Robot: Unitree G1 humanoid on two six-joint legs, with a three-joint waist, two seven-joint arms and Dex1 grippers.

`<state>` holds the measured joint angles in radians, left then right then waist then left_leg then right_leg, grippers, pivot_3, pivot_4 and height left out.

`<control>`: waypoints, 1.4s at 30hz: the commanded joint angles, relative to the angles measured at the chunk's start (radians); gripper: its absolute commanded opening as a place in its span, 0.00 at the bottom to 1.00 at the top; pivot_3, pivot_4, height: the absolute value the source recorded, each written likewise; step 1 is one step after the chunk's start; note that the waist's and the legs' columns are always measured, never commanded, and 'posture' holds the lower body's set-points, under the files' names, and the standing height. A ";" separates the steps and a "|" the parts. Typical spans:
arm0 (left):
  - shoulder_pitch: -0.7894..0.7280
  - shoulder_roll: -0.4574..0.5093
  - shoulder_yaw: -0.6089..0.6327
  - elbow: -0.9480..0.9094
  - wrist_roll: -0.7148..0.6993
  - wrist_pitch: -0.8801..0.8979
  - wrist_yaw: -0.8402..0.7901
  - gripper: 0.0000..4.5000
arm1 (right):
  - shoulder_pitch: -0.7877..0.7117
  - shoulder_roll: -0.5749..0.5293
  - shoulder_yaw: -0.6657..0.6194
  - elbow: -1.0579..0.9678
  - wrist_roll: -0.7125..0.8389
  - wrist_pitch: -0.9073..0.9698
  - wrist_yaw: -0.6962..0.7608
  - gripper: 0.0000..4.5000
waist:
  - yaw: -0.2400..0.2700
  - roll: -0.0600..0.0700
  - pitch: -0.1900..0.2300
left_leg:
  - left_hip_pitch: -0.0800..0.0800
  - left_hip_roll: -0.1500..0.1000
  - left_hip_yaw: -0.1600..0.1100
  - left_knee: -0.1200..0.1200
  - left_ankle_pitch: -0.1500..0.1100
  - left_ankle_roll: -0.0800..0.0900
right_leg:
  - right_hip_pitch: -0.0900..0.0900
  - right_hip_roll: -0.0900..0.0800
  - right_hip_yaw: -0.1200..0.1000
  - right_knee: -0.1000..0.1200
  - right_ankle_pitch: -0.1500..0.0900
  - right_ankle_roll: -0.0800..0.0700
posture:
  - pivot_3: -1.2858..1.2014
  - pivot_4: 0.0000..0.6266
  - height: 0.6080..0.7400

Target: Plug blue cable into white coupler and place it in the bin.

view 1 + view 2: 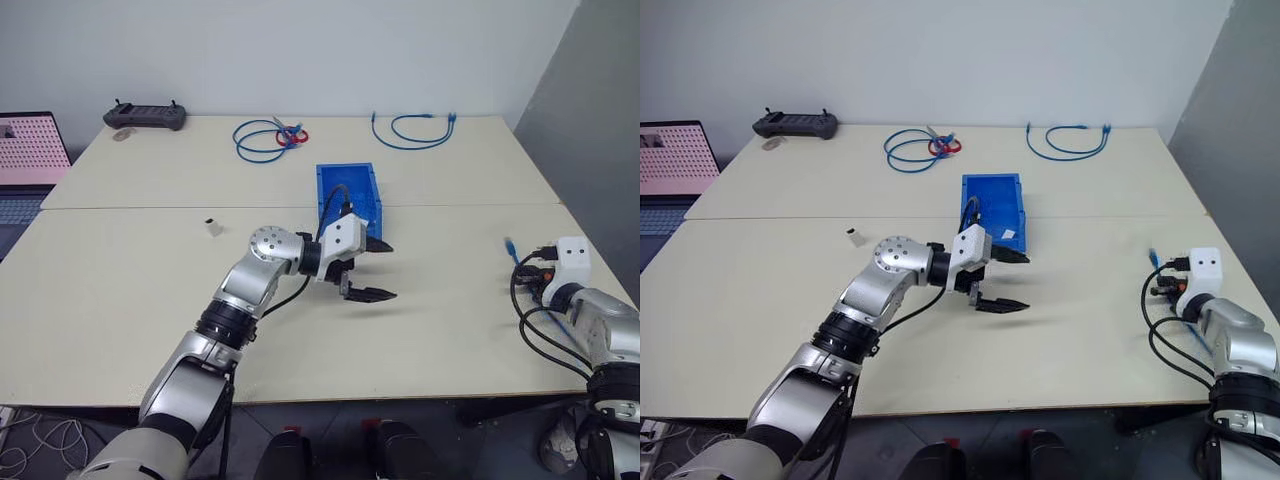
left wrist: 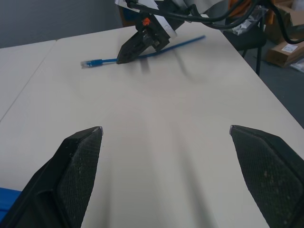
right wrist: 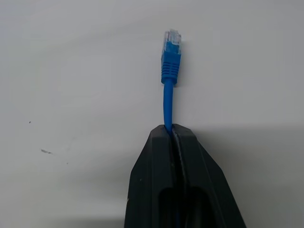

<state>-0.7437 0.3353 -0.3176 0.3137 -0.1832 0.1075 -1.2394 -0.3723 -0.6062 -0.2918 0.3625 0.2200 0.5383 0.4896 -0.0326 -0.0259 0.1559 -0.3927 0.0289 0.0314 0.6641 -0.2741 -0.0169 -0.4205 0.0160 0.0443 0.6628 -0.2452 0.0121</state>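
Note:
My right gripper (image 3: 171, 130) is shut on the blue cable (image 3: 167, 102), a short way behind its clear-blue plug (image 3: 171, 42), low over the table near the right edge. In the left wrist view the right gripper (image 2: 124, 57) and the cable (image 2: 164, 47) lie across the table. My left gripper (image 1: 392, 270) hangs open over the table's middle, just in front of the bin (image 1: 325, 192), with nothing between its fingers. The white coupler (image 1: 213, 227) stands alone on the table, to the left of the left arm.
A coiled blue cable with a red ring (image 1: 268, 138) and a looped blue cable (image 1: 415, 130) lie at the back of the table. A black controller (image 1: 145, 116) sits at the back left, a laptop (image 1: 25, 150) off the left edge.

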 commanded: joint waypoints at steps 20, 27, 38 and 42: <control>1.234 0.122 0.531 -1.086 -0.115 0.317 0.534 1.00 | -0.240 0.172 0.749 -0.225 -0.154 -0.411 0.604 0.00 | 0.000 -0.002 0.004 | 0.002 0.002 -0.001 -0.001 0.000 0.000 | 0.000 -0.008 -0.003 0.001 -0.001 -0.002 | 0.52 0.24 1.00; 1.430 -0.019 0.534 -1.108 -0.054 0.247 0.695 1.00 | -0.286 0.206 0.846 0.020 -0.247 -0.578 0.706 0.34 | 0.009 -0.002 0.004 | 0.004 -0.001 0.001 0.000 0.000 0.000 | 0.001 -0.011 -0.003 0.000 -0.002 -0.004 | 0.52 0.24 1.00; 0.964 0.295 0.430 -0.648 -0.042 0.105 0.371 1.00 | -0.089 0.071 0.653 -0.485 -0.069 -0.214 0.675 0.96 | 0.022 -0.002 0.004 | 0.010 0.001 -0.003 -0.002 0.000 0.000 | 0.005 -0.006 -0.006 0.003 -0.004 -0.007 | 0.52 0.24 1.00; 0.659 0.408 0.247 -0.357 -0.033 0.038 0.049 1.00 | 0.100 -0.001 0.476 -0.773 0.054 0.031 0.564 0.96 | 0.025 -0.001 0.004 | 0.007 0.000 -0.003 -0.002 -0.001 0.001 | 0.004 -0.003 -0.008 0.003 -0.005 -0.006 | 0.52 0.24 1.00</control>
<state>-0.0246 0.7325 -0.0144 -0.1085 -0.2201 0.1987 -1.0701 -0.2990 -0.5803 0.2727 -0.3000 0.2158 0.4794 1.0972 -0.0080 -0.0272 0.1600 -0.3867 0.0295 0.0277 0.6622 -0.2753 -0.0162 -0.4178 0.0137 0.0369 0.6655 -0.2500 0.0060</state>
